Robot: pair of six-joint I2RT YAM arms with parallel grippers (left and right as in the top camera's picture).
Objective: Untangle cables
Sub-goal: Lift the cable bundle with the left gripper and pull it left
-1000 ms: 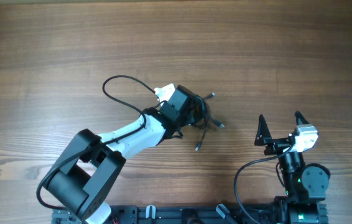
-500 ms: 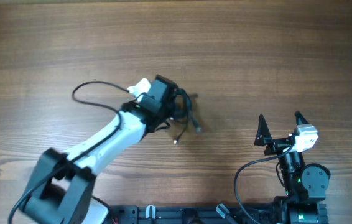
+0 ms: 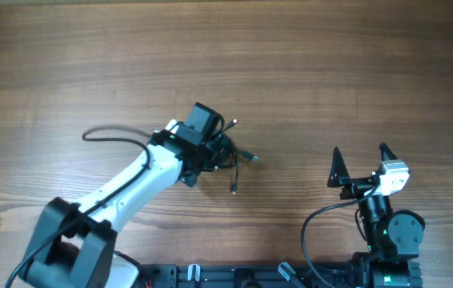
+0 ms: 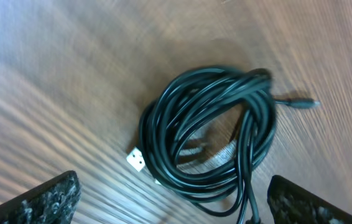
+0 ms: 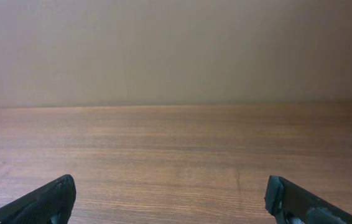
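Just left of centre in the overhead view: cables [image 3: 238, 156], one tight black clump lying on the bench [image 3: 330, 64], with plugs [image 3: 252, 158] poking out to the upper right, right and below. In the left wrist view, wound into a rough ring filling mid-frame, strands crossing on its right side.

Left hand [image 4: 175, 198] poised over the clump, fingers [image 4: 42, 198] spread wide at the bottom corners of its view, clamped on nothing. Hard to tell whether above the ring or touching it.

Right hand [image 3: 360, 164] at lower right of the overhead view, close to its base, fingers apart and holding nothing, well apart from the cables. Only bare bench and a plain wall [image 5: 176, 50] in its view.

Step in hand, by the look of it: backing away, having just let go of the clump after carrying it left. Best not to close on the whole ring; likely to drag the bundle along as one lump. Aim instead for a single loose end, the one trailing below or to the right. Pinch just behind the plug, not on the thin tip. Bring the right hand across to pin the rest. Draw outward slowly, along the line of the cord, easing off if the ring tightens.

No containers in view; nothing to report inside any.
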